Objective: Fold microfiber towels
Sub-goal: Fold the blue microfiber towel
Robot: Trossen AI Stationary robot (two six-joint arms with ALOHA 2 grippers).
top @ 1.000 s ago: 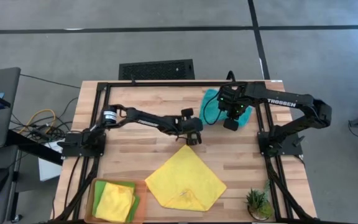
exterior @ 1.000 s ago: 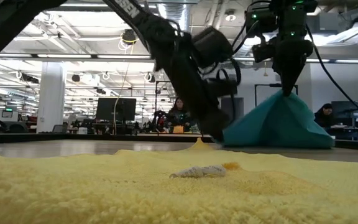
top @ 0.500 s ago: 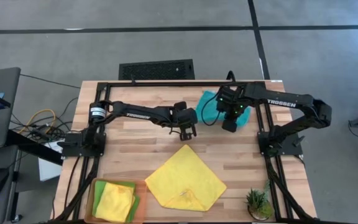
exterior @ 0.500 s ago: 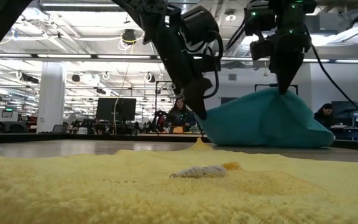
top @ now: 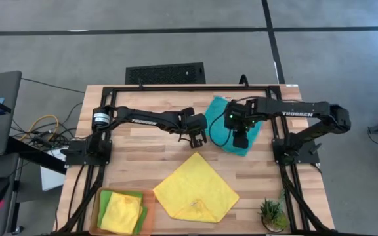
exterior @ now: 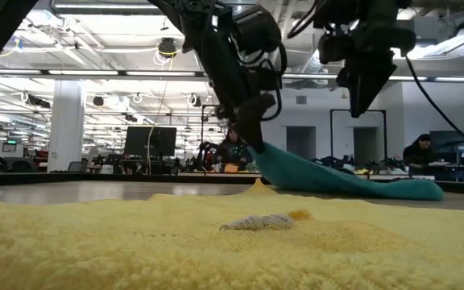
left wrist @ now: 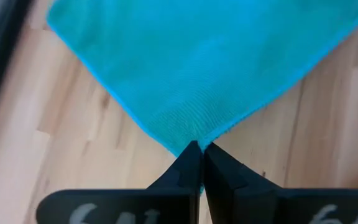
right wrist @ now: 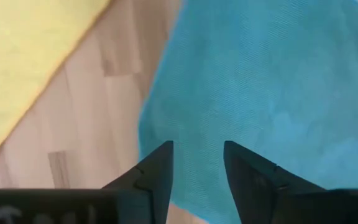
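Evidently the teal towel (top: 231, 128) lies spread near the table's far right, one corner pinched by the left gripper (top: 196, 138) to drag it flat; the right gripper (top: 237, 141) hovers above, fingers (right wrist: 157, 171) spread, holding nothing.

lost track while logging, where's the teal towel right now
In the high view, the teal microfiber towel lies on the table's far right part, beyond the spread yellow microfiber towel, one corner pinched by the left pincer.
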